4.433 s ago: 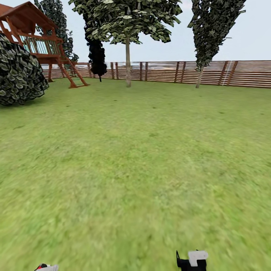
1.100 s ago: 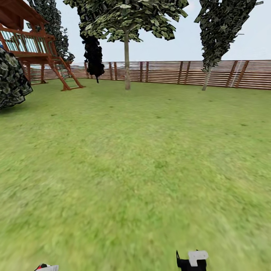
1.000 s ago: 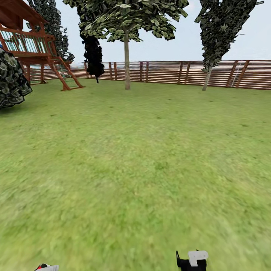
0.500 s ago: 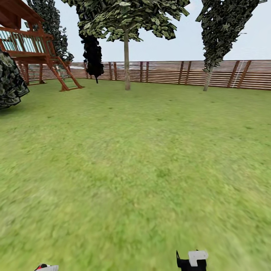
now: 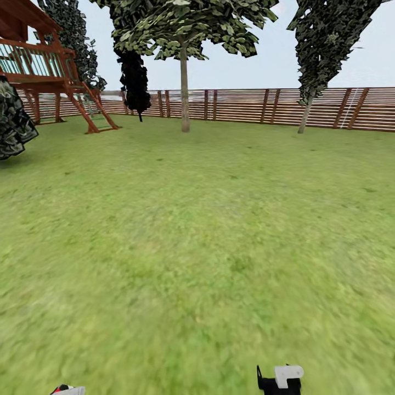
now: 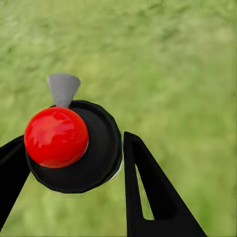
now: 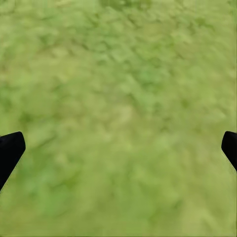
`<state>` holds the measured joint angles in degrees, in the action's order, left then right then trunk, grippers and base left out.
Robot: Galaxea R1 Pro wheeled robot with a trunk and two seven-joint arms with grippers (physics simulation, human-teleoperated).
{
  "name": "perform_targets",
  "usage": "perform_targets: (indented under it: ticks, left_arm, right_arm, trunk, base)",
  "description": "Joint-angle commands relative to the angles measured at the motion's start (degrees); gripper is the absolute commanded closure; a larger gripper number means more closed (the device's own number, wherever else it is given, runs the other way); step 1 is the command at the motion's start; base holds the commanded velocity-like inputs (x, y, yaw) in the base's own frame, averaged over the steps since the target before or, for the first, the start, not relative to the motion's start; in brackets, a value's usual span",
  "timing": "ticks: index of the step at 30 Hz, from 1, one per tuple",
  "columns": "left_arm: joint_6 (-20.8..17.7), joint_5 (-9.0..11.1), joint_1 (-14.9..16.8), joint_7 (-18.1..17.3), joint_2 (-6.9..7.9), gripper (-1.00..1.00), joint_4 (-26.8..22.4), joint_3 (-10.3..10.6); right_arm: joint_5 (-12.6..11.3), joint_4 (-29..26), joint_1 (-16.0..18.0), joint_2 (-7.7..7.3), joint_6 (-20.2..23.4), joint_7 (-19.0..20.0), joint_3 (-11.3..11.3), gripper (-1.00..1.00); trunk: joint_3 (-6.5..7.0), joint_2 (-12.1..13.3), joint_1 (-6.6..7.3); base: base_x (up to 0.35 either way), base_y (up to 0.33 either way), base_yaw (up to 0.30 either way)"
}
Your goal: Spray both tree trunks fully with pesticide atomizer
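Note:
The pesticide atomizer (image 6: 74, 148), black-bodied with a round red cap and a grey nozzle, sits between the black fingers of my left gripper (image 6: 71, 143), which is shut on it. A sliver of that gripper and the red cap (image 5: 67, 390) peeks in at the head view's lower edge. My right gripper (image 7: 121, 143) is open over bare grass, its fingertips (image 7: 10, 148) far apart; in the head view it sits low (image 5: 280, 378). Far ahead stands a tree (image 5: 184, 27) with a straight bare trunk (image 5: 185, 93) before the fence. The floor (image 5: 197, 247) is blurry green grass.
A brown slat fence (image 5: 247, 105) closes the lawn's far side. A wooden play tower with ladder (image 5: 49, 71) and a dark bush (image 5: 13, 126) stand at the left. A black columnar cypress (image 5: 134, 79) and a dark-leaved tree with a leaning trunk (image 5: 303, 116) flank the straight tree.
The whole view has shifted as the camera moved: the bush and play tower slid left and the fence-side trees drew slightly nearer. Both grippers keep their pose.

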<state>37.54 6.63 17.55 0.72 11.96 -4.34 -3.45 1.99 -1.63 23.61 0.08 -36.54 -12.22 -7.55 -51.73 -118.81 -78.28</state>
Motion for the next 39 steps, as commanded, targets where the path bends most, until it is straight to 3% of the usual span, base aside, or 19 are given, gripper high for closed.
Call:
perform_targets:
  ticks: [1, 39]
  left_arm:
    - [0.16, -0.04, 0.03, -0.10, -0.01, 1.00, 0.03, -0.33]
    - [0.16, -0.04, 0.03, -0.01, -0.01, 1.00, 0.03, -0.33]
  right_arm:
    - [0.23, 0.05, 0.04, 0.01, -0.02, -0.60, -0.44, -1.00]
    - [0.24, 0.05, 0.04, 0.01, -0.02, -0.61, -0.44, -1.00]
  trunk:
    - [-0.05, -0.02, -0.03]
    - [-0.05, -0.02, -0.03]
  base:
    - [0.340, 0.000, 0.000]
    - [0.340, 0.000, 0.000]
